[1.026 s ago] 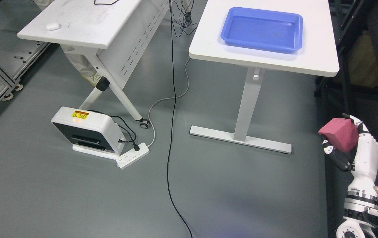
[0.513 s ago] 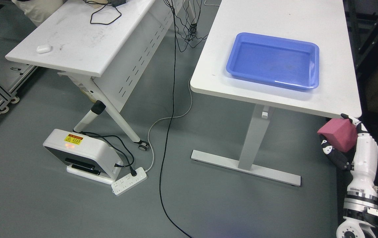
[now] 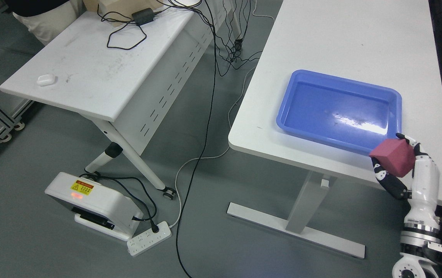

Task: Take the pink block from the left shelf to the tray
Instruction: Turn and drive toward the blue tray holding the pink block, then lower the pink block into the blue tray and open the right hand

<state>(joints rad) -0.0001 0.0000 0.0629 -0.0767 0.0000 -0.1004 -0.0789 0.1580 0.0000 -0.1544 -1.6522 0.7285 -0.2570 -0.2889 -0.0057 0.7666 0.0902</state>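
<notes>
Right hand enters from the lower right corner, forearm upright, fingers curled around the pink block. Block is gripped between a dark thumb below and white fingertips at its upper right edge. It is tilted, with 1 corner pointing left. In this view the block overlaps the near right corner of the tray, at the front edge of the table; its height above the table cannot be told.

Tray is blue, rectangular and holds nothing; a bright reflection shows on its floor. It lies on the near middle part of the white table, which stands on 1 white column with a flat foot.

Left of this table stands a second white desk, tilted in the view. On it lie a small white case near the left edge, a black adapter with looped cable, and a tan box at the far edge.

Black cables hang between the 2 tables and run across the grey floor. A white device with a yellow label sits on the floor, just beside a white power strip.
</notes>
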